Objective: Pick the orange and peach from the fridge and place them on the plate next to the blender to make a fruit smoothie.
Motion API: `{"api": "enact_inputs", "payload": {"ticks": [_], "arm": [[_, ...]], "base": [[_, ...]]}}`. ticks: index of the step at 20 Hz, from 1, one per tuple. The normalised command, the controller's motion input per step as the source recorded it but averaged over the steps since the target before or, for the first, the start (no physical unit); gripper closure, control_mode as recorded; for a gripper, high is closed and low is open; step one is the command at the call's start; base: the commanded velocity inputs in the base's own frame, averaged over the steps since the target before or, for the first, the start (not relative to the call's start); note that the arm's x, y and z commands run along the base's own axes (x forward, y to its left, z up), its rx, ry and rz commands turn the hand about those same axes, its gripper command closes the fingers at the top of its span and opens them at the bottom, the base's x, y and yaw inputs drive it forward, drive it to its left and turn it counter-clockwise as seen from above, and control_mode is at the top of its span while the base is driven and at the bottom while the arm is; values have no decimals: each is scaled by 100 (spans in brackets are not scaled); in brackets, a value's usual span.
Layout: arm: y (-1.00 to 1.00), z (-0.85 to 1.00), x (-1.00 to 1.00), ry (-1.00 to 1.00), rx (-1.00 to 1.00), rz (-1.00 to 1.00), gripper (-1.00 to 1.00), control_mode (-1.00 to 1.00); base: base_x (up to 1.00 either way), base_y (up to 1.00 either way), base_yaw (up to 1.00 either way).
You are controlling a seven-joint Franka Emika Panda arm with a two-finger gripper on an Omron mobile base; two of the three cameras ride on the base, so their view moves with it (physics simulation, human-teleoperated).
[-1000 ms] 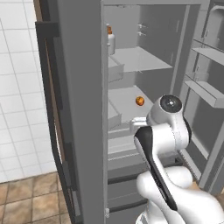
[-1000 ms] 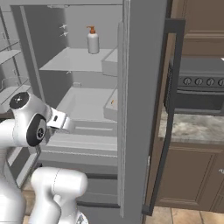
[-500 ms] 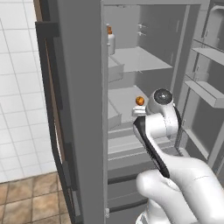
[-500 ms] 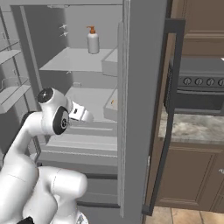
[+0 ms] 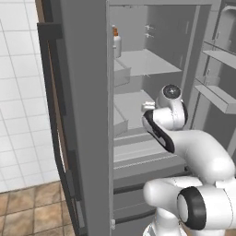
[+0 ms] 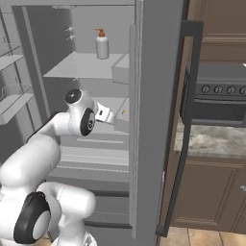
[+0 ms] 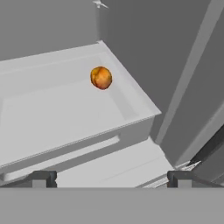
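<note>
one peach [image 7: 101, 78], orange with a red blush, is seen resting in a shallow grey tray on a shelf of the open fridge [image 5: 87, 115], close to the tray's far corner. the gripper [image 7: 109, 178] is held well short of it, jaws spread wide and empty. the round fruit could be nudged into the corner, or the tray's front lip clipped, if the approach is made low. since the earlier frames, the wrist has been carried deeper between the shelves.
</note>
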Motion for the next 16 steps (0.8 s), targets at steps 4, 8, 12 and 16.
{"api": "enact_inputs", "payload": {"ticks": [4,8,12,16], "arm": [[4,0,1,0,0,5,-100,-100],[0,0,17,0,0,0,-100,-100],[0,0,38,0,0,0,-100,-100],[0,0,44,0,0,0,-100,-100]], "base": [[0,0,0],[0,0,0],[0,0,0],[0,0,0]]}}
